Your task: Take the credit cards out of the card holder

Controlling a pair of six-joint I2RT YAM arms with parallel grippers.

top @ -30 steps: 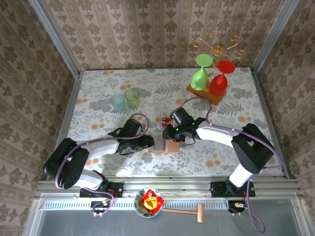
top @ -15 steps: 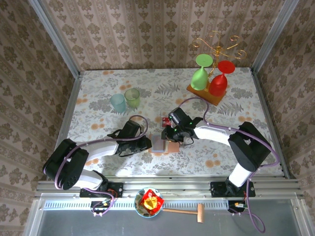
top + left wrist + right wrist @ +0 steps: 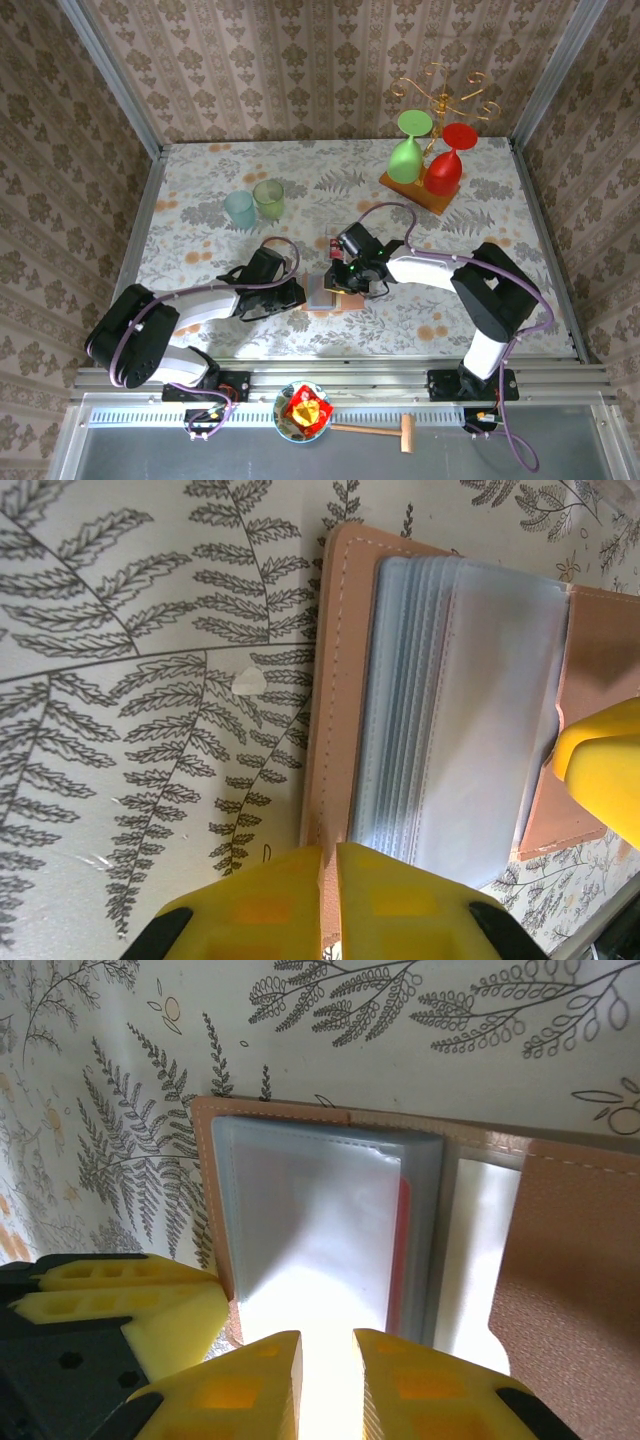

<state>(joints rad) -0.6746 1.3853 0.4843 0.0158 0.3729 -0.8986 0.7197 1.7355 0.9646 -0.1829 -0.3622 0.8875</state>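
Centrally on the flowered table (image 3: 200, 190), the card holder (image 3: 337, 294) is being held open and flat between the two arms; its salmon cover is lying underneath, with the stack of clear grey-blue sleeves (image 3: 470, 710) facing up; the left gripper (image 3: 328, 855) is being kept nearly closed, its yellow fingers pinching the left edge of the cover, which is running into the slim gap between them; the right gripper (image 3: 326, 1345) is being kept narrow as well, its fingers set on either side of the near edge of the sleeves, where a bright glare is hiding the exact contact; a red card (image 3: 403, 1250) is sitting inside the sleeves, a thin strip of it being shown along the right side of the stack; a small red piece (image 3: 333, 244) is lying on the table just beyond the right gripper, too hidden to be told for a card; two pale cups (image 3: 254, 204) are standing close together at the back, left of centre, and a wooden stand (image 3: 420, 188) with a green and a red glass is standing at the far right
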